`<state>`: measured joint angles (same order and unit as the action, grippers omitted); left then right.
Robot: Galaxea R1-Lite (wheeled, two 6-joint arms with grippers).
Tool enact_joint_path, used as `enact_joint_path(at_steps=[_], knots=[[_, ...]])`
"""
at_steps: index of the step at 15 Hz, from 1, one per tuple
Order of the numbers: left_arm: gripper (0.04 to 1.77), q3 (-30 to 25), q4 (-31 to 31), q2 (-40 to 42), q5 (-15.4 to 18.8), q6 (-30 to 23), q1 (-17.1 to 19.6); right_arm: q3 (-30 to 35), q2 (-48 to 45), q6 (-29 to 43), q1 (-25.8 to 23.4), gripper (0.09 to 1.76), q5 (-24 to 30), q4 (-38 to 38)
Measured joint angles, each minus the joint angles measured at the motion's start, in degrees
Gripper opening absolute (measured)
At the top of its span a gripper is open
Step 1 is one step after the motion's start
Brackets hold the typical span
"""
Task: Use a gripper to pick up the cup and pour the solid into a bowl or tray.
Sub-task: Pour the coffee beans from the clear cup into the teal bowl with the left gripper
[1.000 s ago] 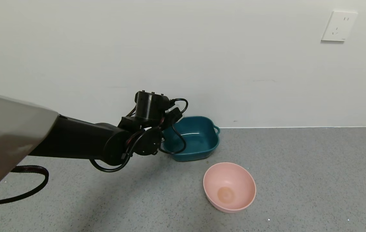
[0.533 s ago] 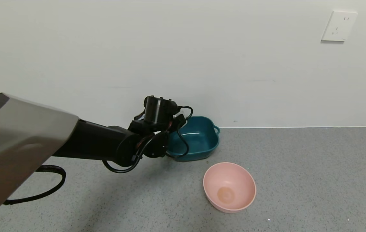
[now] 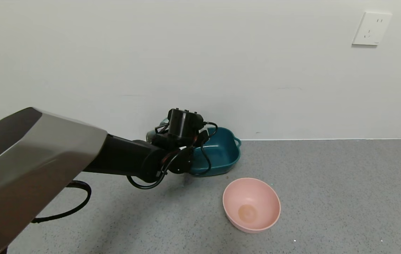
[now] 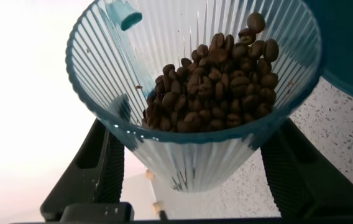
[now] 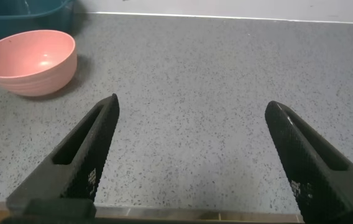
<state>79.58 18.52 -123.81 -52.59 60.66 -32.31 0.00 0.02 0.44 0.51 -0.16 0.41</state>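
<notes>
My left gripper (image 3: 172, 137) is shut on the cup (image 4: 189, 68), a ribbed translucent blue-grey tumbler, with one black finger (image 4: 102, 168) on each side of it. The cup is tipped, and the solid (image 4: 214, 81), several brown bean-like pellets, lies heaped against its lower wall near the rim. In the head view the left wrist hides most of the cup (image 3: 154, 133), which is at the left rim of the teal basin (image 3: 221, 151). The basin's edge shows beside the cup (image 4: 350, 50). The basin looks empty. My right gripper (image 5: 192, 106) is open over bare floor.
A round pink bowl (image 3: 251, 204) stands on the grey speckled floor in front of the basin, to its right; it also shows in the right wrist view (image 5: 27, 62). The white wall is right behind the basin. A black cable (image 3: 63, 211) hangs from my left arm at the left.
My left gripper has turned with the cup, staying almost in place by the teal basin. The bowls have not moved.
</notes>
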Motion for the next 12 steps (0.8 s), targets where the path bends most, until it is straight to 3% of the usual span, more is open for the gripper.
enact_joint_path(at_steps=[12], knots=[[1.28,2.26,0.85,-3.54,-6.36,10.12,-1.65,0.0,0.0,0.0,0.0,1.71,-0.02,0.11]])
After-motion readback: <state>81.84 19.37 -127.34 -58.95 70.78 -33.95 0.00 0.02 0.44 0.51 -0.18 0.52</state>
